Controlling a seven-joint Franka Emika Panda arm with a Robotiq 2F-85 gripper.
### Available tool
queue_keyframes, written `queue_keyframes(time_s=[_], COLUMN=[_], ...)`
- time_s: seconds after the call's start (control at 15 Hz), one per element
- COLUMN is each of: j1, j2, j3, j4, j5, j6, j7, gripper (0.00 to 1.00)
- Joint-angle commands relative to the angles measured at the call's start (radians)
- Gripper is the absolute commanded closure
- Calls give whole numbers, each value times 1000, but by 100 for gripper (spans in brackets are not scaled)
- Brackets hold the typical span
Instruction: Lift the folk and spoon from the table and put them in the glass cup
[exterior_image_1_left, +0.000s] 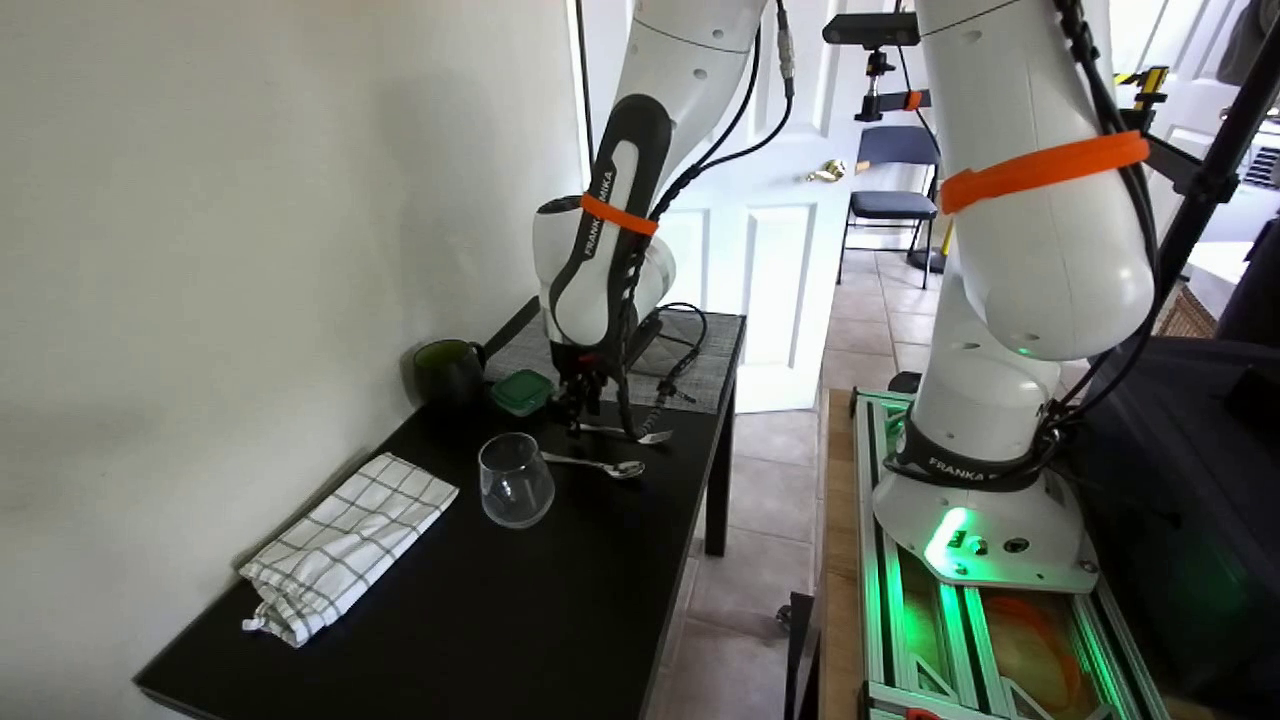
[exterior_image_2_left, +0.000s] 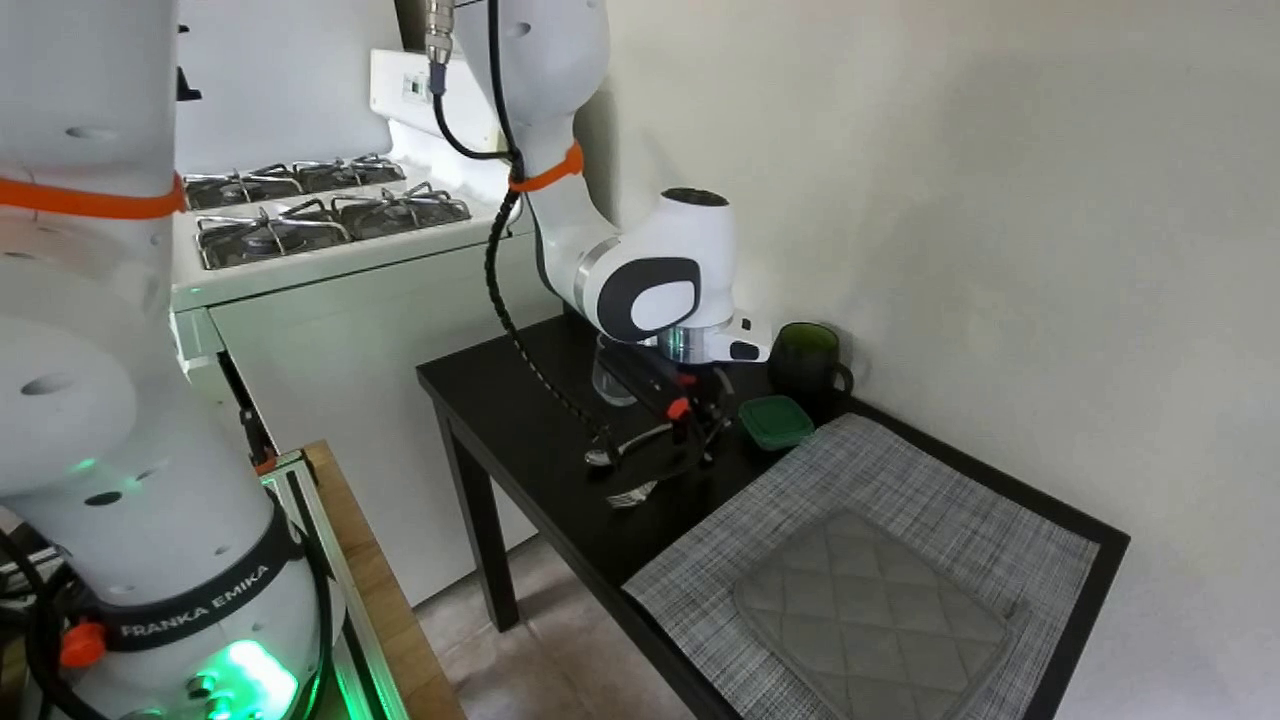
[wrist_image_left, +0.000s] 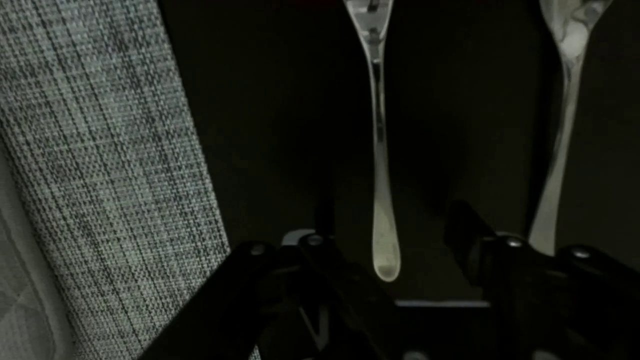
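Note:
The folk (wrist_image_left: 383, 210) lies on the black table (exterior_image_1_left: 470, 600), its handle running down between the parted fingers of my gripper (wrist_image_left: 392, 225) in the wrist view. Dark gaps show on both sides of that handle, and the jaws stand open. Tines of the folk (exterior_image_1_left: 655, 437) show past the gripper in both exterior views. Beside it lies the spoon (wrist_image_left: 562, 135), its handle end partly covered by the right-hand finger; its bowl is cut off there but visible in an exterior view (exterior_image_1_left: 625, 469). The glass cup (exterior_image_1_left: 515, 480) stands upright near the spoon's handle, partly hidden by the arm in an exterior view (exterior_image_2_left: 612, 385).
A dark green mug (exterior_image_1_left: 448, 372) and a small green-lidded container (exterior_image_2_left: 775, 422) stand by the wall, close to the gripper. A grey woven placemat (exterior_image_2_left: 700, 600) with a quilted pad (exterior_image_2_left: 870, 610) covers one table end. A folded checked cloth (exterior_image_1_left: 350, 540) lies beyond the glass.

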Motion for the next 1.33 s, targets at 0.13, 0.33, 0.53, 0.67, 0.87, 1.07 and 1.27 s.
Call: queue_keyframes(time_s=[0.13, 0.33, 0.53, 0.67, 0.87, 1.07, 1.27], j1=[10, 5, 12, -1, -46, -80, -107], j2=[44, 42, 45, 29, -35, -86, -152], j3=[-38, -25, -29, -13, 40, 88, 122], j4=[26, 25, 26, 24, -7, -34, -53], j5=[-37, -28, -33, -16, 31, 70, 109], j6=[-12, -28, -28, -32, -31, -17, -5], j7=[-11, -16, -11, -22, -66, -114, -167], gripper=[85, 100, 97, 97, 97, 97, 97])
